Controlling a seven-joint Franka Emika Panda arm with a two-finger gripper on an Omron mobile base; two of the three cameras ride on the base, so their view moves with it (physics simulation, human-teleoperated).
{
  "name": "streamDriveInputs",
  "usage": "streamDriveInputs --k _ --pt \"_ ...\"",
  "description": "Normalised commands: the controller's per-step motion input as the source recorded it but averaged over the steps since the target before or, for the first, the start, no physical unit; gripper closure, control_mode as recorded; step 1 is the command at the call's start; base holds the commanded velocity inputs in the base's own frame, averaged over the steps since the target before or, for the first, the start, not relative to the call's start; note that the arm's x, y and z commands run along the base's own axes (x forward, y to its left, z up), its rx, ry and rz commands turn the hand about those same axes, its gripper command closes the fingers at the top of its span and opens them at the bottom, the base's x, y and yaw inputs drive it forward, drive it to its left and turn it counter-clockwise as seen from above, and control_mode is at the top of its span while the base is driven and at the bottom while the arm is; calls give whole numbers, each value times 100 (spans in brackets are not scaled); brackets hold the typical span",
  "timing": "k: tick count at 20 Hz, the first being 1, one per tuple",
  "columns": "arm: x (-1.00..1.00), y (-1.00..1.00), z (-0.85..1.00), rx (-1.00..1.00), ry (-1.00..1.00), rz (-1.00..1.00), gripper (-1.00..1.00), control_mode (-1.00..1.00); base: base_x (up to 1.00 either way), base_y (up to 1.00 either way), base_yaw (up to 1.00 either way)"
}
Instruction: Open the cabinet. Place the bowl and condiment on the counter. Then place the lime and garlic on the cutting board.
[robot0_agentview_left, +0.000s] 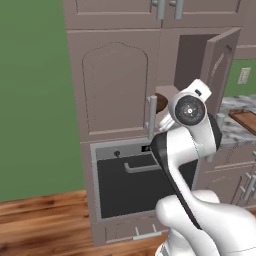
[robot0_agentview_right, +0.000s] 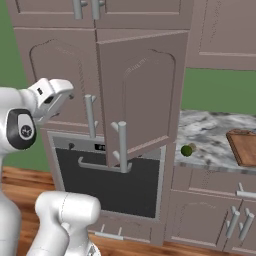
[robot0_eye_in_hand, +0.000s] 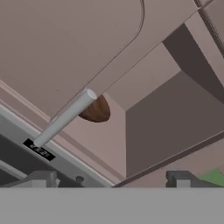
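The cabinet's right door (robot0_agentview_right: 142, 95) stands swung open, with its grey bar handle (robot0_agentview_right: 122, 145) toward me. Inside, on the cabinet floor, the dark-brown bowl (robot0_eye_in_hand: 96, 110) peeks out from behind the shut left door's handle (robot0_eye_in_hand: 65, 118); its edge (robot0_agentview_left: 161, 102) also shows beside my arm. My gripper (robot0_eye_in_hand: 113, 179) is open with nothing between its fingertips, and it hangs in front of the opening, short of the bowl. The lime (robot0_agentview_right: 186, 150) and garlic (robot0_agentview_right: 193, 147) lie together on the counter (robot0_agentview_right: 210, 132), left of the cutting board (robot0_agentview_right: 245, 147). The condiment is hidden.
A dark oven (robot0_agentview_left: 135, 180) with a bar handle sits under the cabinet. The open door juts out in front of the cabinet. Wall cabinets (robot0_agentview_right: 220, 30) hang above the counter, and drawers and doors (robot0_agentview_right: 215, 210) lie below it. The floor is wooden.
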Motion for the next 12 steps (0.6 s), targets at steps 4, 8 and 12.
streamDriveInputs --k 4,8,12 --pt "20 0 0 5 0 0 -100 -100 0 0 0" --pt "7 -12 0 5 0 -1 -100 -100 0 0 0" --pt "0 -22 -2 5 0 -4 -100 -100 0 0 0"
